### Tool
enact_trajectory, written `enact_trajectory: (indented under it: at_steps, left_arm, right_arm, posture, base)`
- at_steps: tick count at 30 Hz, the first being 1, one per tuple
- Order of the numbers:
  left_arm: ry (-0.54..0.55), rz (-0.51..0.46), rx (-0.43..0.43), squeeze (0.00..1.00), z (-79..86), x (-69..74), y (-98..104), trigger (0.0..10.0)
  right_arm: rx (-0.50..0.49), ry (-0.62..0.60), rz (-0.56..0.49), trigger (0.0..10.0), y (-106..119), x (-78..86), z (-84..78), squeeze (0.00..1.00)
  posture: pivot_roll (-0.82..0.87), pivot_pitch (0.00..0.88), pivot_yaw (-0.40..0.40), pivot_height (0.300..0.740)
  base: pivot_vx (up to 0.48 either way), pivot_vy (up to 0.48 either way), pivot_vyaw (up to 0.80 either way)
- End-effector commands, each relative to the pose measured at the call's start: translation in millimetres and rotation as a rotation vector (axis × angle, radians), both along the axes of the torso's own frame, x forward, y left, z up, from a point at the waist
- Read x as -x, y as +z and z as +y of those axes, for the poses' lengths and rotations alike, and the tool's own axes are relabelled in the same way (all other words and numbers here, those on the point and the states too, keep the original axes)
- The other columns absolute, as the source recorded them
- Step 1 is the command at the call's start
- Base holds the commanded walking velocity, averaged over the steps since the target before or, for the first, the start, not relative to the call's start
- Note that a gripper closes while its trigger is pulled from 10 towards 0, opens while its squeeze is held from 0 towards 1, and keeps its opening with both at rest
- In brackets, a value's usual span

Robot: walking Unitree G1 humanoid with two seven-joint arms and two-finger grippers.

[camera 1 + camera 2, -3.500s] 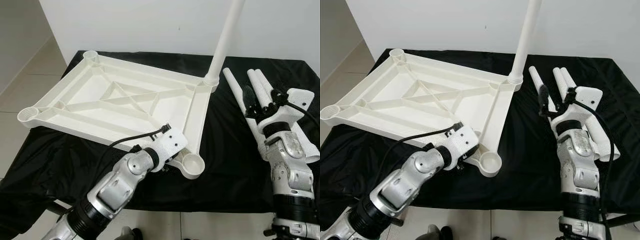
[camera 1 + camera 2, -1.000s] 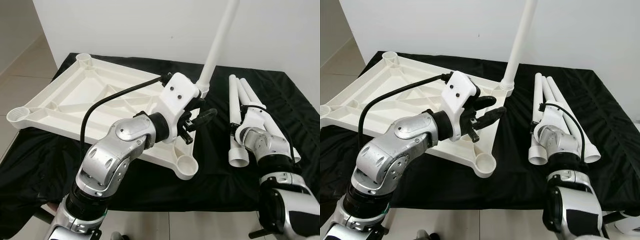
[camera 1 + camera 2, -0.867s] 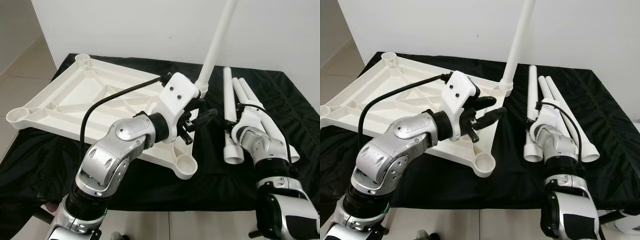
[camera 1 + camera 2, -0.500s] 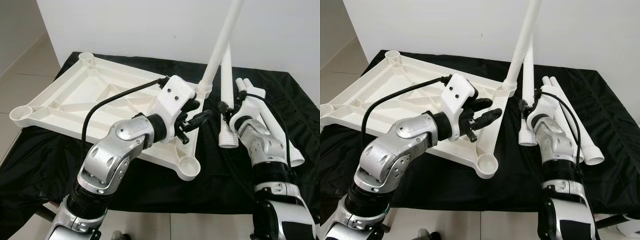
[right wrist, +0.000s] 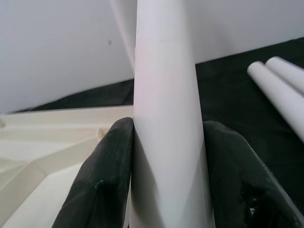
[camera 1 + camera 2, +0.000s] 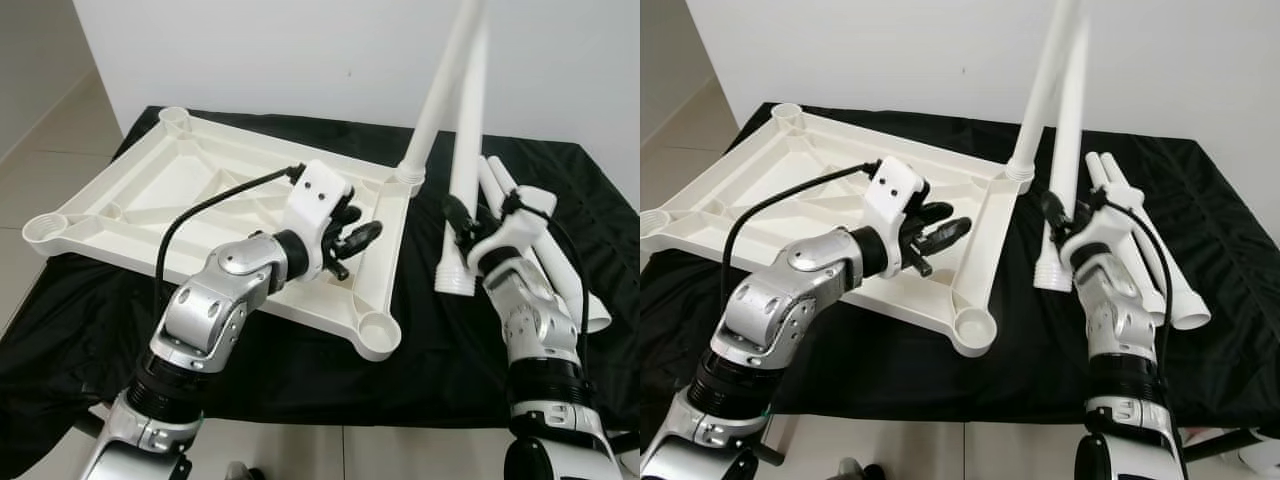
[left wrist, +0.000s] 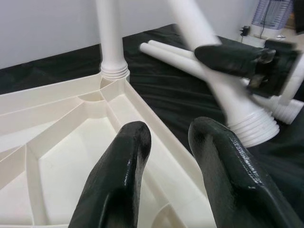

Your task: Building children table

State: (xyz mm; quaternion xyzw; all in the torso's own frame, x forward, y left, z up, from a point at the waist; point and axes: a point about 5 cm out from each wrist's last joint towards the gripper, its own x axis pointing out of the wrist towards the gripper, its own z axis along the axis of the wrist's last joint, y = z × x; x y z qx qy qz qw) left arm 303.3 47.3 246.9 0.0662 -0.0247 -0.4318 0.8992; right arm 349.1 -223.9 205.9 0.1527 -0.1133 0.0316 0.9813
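White plastic tabletop (image 6: 210, 200) lying upside down on a table draped in black cloth (image 6: 440, 350), ribs facing up, round leg sockets at its corners. Near corner socket (image 6: 378, 331) vacant, at about 6 o'clock from the far right corner. One white leg (image 6: 440, 95) already standing upright in the far right corner socket (image 6: 409, 178), rising out past the upper edge of the head views.

Right end effector (image 6: 1065, 212) clenched on a second white leg (image 6: 462, 180), black fingers (image 5: 102, 185) pressed on either side of the tube. Held steeply tilted, nearly upright, threaded end (image 6: 453, 282) lowest, over the black cloth at roughly 3 o'clock from the tabletop's right edge and apart from it. Upper part of this leg close alongside the mounted one.

Two more white legs (image 6: 1140, 250) lying flat on the cloth at about 3 o'clock from the held leg, side by side, open ends toward the robot.

Left end effector (image 6: 352, 237) released, fingers (image 7: 118, 180) spread with nothing between them, hovering over the tabletop's right-hand rim, pointing toward 3 o'clock.

White wall (image 6: 300, 50) behind the table; pale tiled floor (image 6: 40, 150) at 9 o'clock.
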Motion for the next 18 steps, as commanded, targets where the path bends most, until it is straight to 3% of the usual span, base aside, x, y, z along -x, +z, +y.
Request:
enact_trajectory:
  at_steps: [1, 10, 12, 15, 18]
  left_arm:
    - [-0.069, -0.01, -0.01, 0.0, -5.2, 0.6, 0.6, 10.0]
    - [-0.085, -0.003, 0.006, 0.0, -6.0, -1.9, -1.4, 10.0]
    - [-0.112, 0.017, 0.055, 0.0, -6.8, -2.7, 2.1, 10.0]
    - [-0.124, 0.025, 0.072, 0.0, -7.3, -2.9, 3.6, 10.0]
    - [-0.192, 0.089, 0.19, 0.0, -10.0, -2.2, 14.8, 10.0]
  right_arm:
    - [-0.026, -0.031, -0.072, 10.0, 8.0, 5.7, -4.8, 0.0]
    - [-0.032, -0.037, -0.151, 10.0, 13.1, 14.9, -4.9, 0.0]
    - [-0.022, 0.055, -0.228, 10.0, 21.2, 21.0, 5.7, 0.0]
    - [-0.019, 0.085, -0.251, 10.0, 23.7, 22.9, 9.1, 0.0]
    - [0.024, 0.201, -0.28, 10.0, 27.3, 25.6, 21.1, 0.0]
  posture:
    - [-0.09, 0.108, 0.002, 0.74]
    - [-0.09, 0.106, 0.011, 0.74]
    - [-0.09, 0.102, 0.014, 0.74]
    - [-0.09, 0.101, 0.014, 0.74]
    - [-0.08, 0.093, 0.013, 0.74]
  base:
    - [0.0, 0.0, 0.0]
    - [0.0, 0.0, 0.0]
    - [0.0, 0.0, 0.0]
    - [0.0, 0.0, 0.0]
    - [0.0, 0.0, 0.0]
